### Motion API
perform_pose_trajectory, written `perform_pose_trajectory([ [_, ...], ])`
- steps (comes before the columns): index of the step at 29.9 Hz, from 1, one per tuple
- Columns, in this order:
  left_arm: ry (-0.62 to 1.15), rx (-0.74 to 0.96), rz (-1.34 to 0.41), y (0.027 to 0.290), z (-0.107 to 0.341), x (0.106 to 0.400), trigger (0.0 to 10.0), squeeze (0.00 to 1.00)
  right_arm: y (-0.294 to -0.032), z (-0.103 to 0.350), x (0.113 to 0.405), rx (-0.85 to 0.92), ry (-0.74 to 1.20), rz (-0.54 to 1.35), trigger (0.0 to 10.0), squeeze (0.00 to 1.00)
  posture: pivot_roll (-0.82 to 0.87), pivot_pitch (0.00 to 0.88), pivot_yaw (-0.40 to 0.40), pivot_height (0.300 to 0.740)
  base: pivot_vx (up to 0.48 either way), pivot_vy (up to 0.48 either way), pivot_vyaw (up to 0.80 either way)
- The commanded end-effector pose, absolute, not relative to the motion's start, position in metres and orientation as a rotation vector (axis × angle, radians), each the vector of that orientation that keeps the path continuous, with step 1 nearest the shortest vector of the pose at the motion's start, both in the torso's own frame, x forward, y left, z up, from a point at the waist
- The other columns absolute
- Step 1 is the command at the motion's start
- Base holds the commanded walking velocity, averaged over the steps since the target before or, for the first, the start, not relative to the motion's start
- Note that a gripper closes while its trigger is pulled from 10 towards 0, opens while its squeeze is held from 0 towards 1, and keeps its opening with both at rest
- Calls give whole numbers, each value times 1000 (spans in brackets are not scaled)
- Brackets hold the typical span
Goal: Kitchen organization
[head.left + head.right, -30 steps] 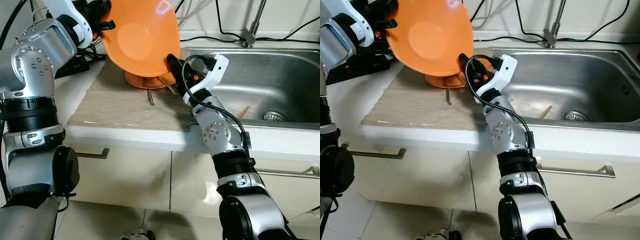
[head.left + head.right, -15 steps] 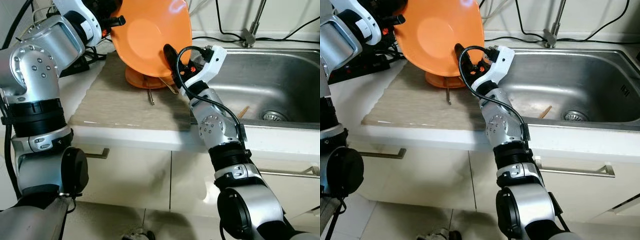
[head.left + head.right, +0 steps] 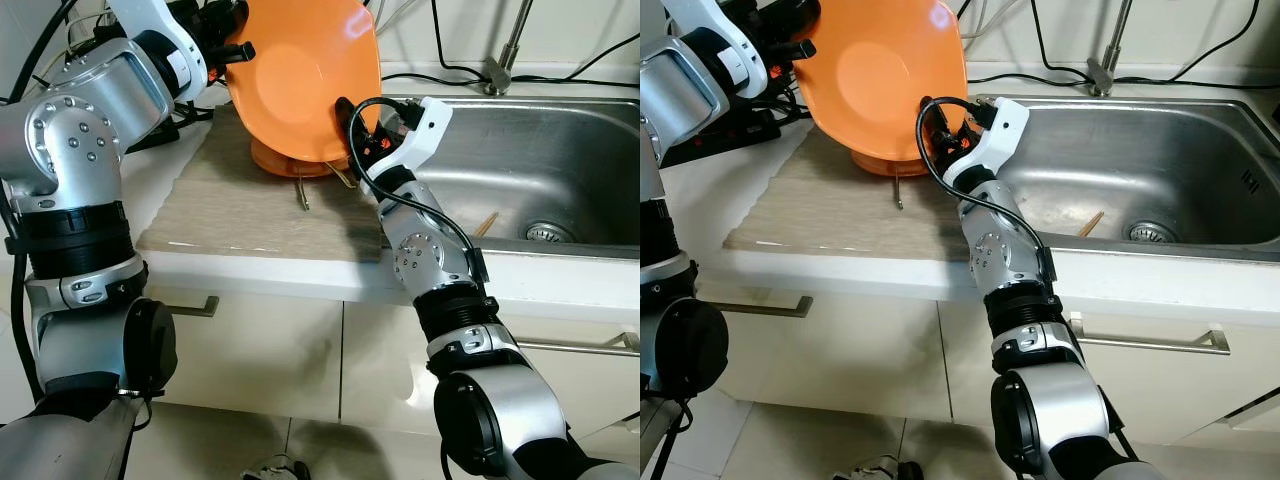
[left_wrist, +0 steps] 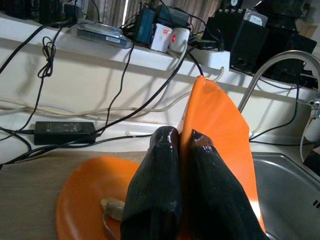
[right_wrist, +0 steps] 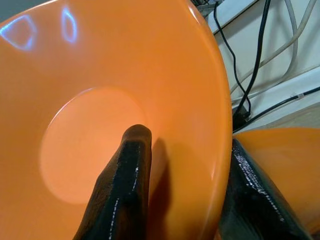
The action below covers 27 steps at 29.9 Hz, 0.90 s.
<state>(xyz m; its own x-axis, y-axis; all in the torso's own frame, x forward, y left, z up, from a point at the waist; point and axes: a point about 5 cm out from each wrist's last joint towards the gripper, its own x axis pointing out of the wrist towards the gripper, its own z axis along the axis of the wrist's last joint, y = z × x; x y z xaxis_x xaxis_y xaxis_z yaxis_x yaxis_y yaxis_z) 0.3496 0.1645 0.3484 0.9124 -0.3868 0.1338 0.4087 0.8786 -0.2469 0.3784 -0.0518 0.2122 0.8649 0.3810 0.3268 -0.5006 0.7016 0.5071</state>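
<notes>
— Where is the bowl (image 3: 300, 75)?

— Up in the air, tilted on edge above the mat (image 3: 250, 205) on the surface (image 3: 560, 275), its hollow facing the camera. Directly under it a second orange dish (image 4: 90, 195) sits on the mat.

— Who has hold of it?

— The left arm. The left gripper (image 4: 180, 142) has its fingers pinched together on the bowl's rim at the upper left side; in the left wrist view the orange edge runs straight up between the two black fingers (image 4: 155, 185). The right gripper (image 5: 185, 150) straddles the lower right rim: one finger lies inside the hollow, the other sits behind the wall, so the rim is between them.

— Is the right one tight on it?

— The fingers (image 5: 125, 190) stand well apart with the rim between them, with a gap left between finger and bowl wall.

— What else lies under the bowl?

— A utensil (image 3: 301, 192) with a thin handle pokes out from under the dish onto the mat. In the left wrist view a pale spoon-like end (image 4: 112, 206) rests in the dish.

— And to the right?

— The steel sink (image 3: 560, 150), just beside the mat, with a chopstick-like stick (image 3: 487, 223) lying near its drain (image 3: 548, 233). The tap (image 3: 505, 50) stands at the back edge, and black cables (image 3: 440, 75) run along the wall behind.
</notes>
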Motion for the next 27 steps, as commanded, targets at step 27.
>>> perform_pose_trajectory([
  [27, -78, -149, -392, 174, 327, 360, 0, 0, -8, 200, 366, 594, -111, 556, 0, 0, 31, 0, 96, 740, 0, 0, 0],
])
